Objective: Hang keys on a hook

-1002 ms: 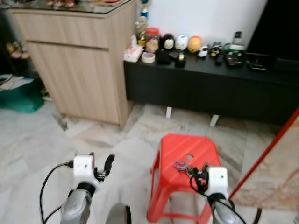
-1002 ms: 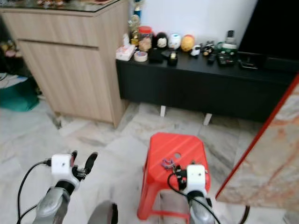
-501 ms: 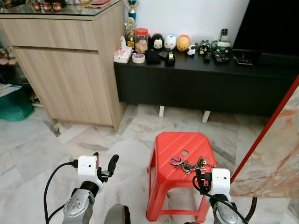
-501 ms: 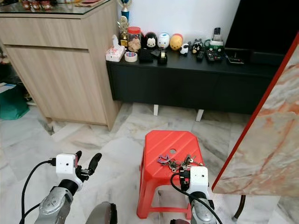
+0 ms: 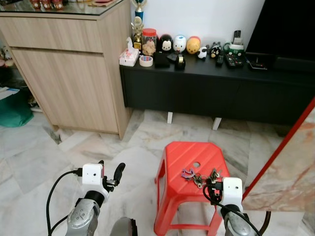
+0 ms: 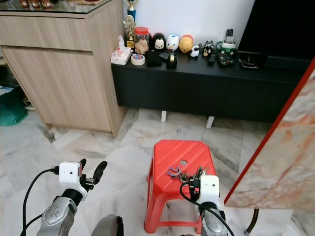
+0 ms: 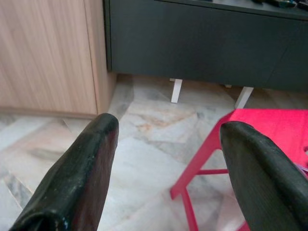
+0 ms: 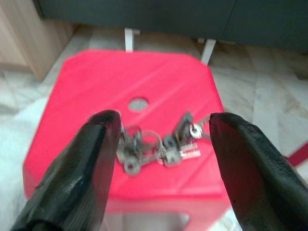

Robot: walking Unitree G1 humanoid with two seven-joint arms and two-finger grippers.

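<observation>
Keys (image 8: 159,147) lie loose on the red stool (image 5: 174,157), just in front of its centre hole, not picked up. My right gripper (image 8: 161,144) is wide open, empty, hovering with the bunch between its fingers. My left gripper (image 7: 166,144) is also open, empty, idle over the marble floor (image 5: 44,162). Judgement: light, rigid metal, floppy as a bunch and slippery, so pinch the ring cluster, not a single key. No hook visible yet.

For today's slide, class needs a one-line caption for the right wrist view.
Open right gripper poised over a bunch of keys lying on a red stool.
</observation>
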